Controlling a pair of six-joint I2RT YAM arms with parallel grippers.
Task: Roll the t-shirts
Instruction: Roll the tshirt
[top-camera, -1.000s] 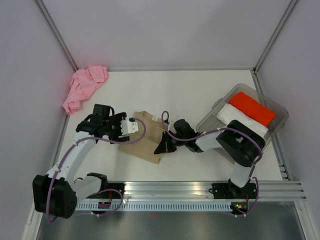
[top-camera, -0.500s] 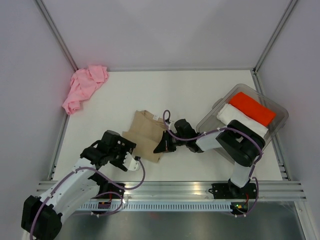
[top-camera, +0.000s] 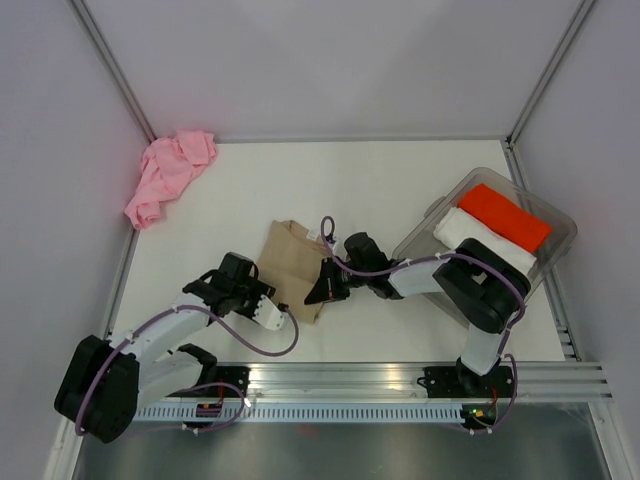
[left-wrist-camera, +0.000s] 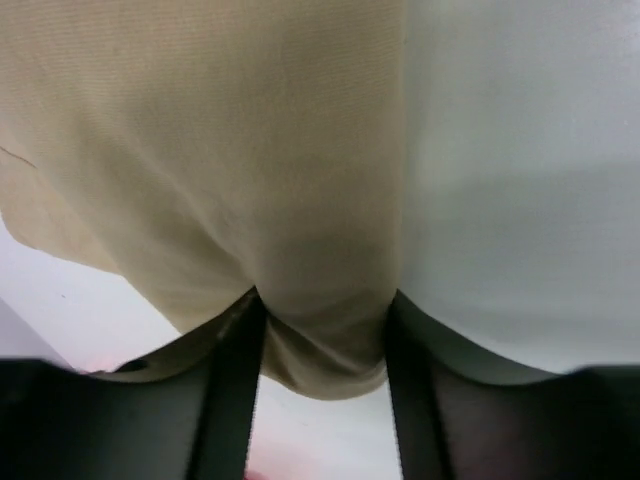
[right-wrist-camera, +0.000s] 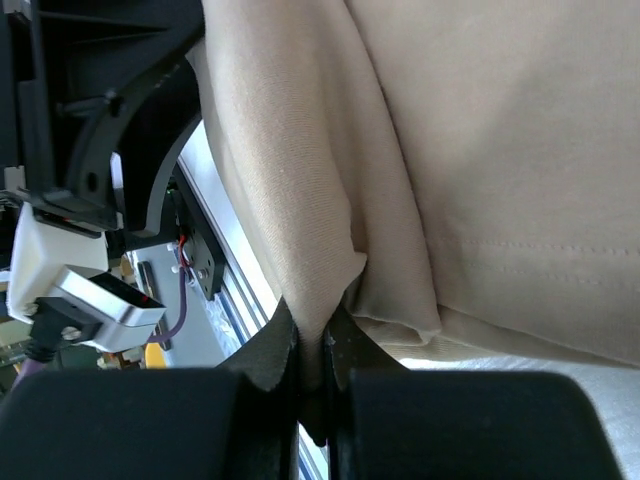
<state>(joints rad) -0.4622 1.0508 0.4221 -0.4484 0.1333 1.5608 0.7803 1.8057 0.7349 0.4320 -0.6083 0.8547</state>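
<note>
Two robot arms work on a folded tan cotton t-shirt (top-camera: 290, 258) at the centre of the white tabletop (top-camera: 400, 180). The right gripper (top-camera: 322, 291) is clamped hard on a doubled edge at the garment's lower right. The left gripper (left-wrist-camera: 322, 305) has a thick fold of the same cloth bunched between its jaws at the lower left corner, and both fingers touch it.

A crumpled light pink t-shirt (top-camera: 166, 176) waits untouched in the upper left corner, well apart from the arms. A clear plastic bin (top-camera: 421, 243) at right holds folded red and white cloth.

The danger now lies in the two grips pulling unevenly. If the left jaws have caught only the top layer, the fold could slip out as the roll starts, leaving a loose, skewed tube. If the arms draw apart, the soft fabric could stretch flat and undo the fold. The grippers also sit close together, so turning the cloth risks a knock between them.
</note>
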